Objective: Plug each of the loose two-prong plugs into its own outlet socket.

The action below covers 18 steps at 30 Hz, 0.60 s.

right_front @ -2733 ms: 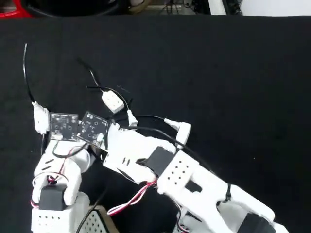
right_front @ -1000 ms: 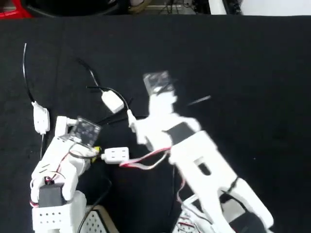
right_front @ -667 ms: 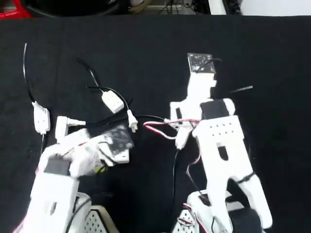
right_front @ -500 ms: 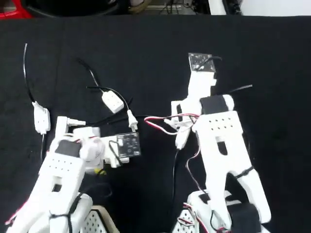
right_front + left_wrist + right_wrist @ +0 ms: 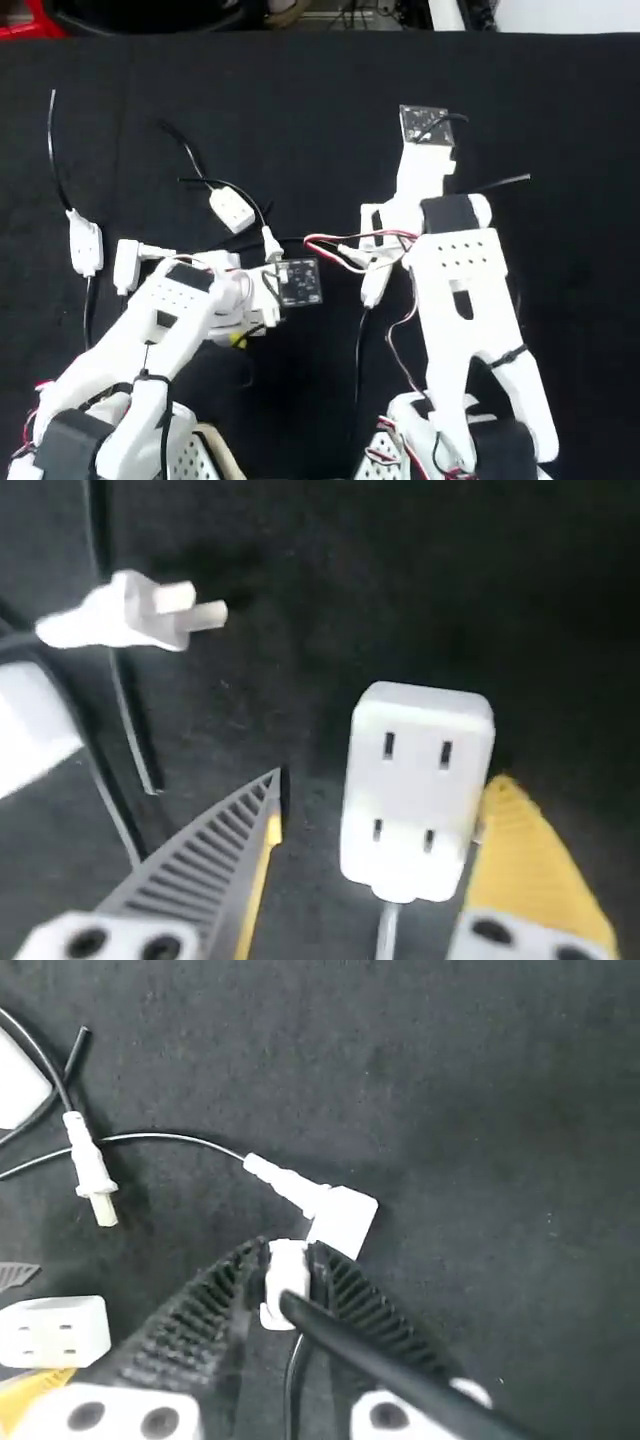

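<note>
My left gripper (image 5: 385, 792) is open low over the black table. A white outlet socket (image 5: 415, 780) lies between its yellow-lined fingers (image 5: 515, 855), close to one and apart from the other. Just beyond it lies a loose white two-prong plug (image 5: 130, 617), also visible as the plug (image 5: 270, 243) in the high view. My right gripper (image 5: 288, 1260) is shut on another white plug (image 5: 283, 1298), whose black cord trails back under the arm. That plug's front end meets a white angled socket piece (image 5: 340, 1218); I cannot tell whether the prongs are in. From above, the right gripper (image 5: 371, 282) is at mid-table.
More white sockets lie at the left: a socket (image 5: 231, 210) on a black cable, a socket (image 5: 84, 245) near the table's left side, and a socket (image 5: 125, 265) with a plug at it. Black cables (image 5: 195, 160) loop between them. The black table (image 5: 560, 150) spreads to the right.
The right arm swung from the left side to mid-table with its plug, then held nearly still. The left arm moved right and came down over the outlet socket.
</note>
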Motion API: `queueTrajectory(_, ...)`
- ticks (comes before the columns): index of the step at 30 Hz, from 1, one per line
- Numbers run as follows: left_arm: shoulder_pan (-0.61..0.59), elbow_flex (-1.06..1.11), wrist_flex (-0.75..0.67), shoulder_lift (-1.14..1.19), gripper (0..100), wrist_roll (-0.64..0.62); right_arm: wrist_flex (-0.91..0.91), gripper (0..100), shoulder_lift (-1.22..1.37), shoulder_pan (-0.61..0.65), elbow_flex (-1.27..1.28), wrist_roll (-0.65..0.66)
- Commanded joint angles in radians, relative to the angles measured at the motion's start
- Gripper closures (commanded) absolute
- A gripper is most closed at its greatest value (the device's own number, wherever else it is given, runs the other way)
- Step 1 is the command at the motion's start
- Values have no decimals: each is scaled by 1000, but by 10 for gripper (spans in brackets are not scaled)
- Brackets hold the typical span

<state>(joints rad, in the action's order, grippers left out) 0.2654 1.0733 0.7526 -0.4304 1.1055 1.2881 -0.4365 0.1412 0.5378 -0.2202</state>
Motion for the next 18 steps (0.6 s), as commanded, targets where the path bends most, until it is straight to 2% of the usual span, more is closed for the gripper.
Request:
queueTrajectory(1,-13,-53,52,5,811,-101,3,986,1,-14,-56,6)
queueTrajectory(3,1,-54,84,3,856,-198,3,986,1,-14,-54,6)
queueTrajectory(5,10,-82,92,3,887,-345,3,986,2,-14,-54,6)
queueTrajectory(8,8,-148,163,3,884,-546,3,986,2,-12,-51,6)
queueTrajectory(12,12,-232,265,14,884,-730,5,986,2,-12,-51,6)
queueTrajectory(15,16,-237,265,15,876,-767,18,986,4,3,-51,6)
queueTrajectory(18,10,-236,275,15,773,-776,34,986,4,40,-50,6)
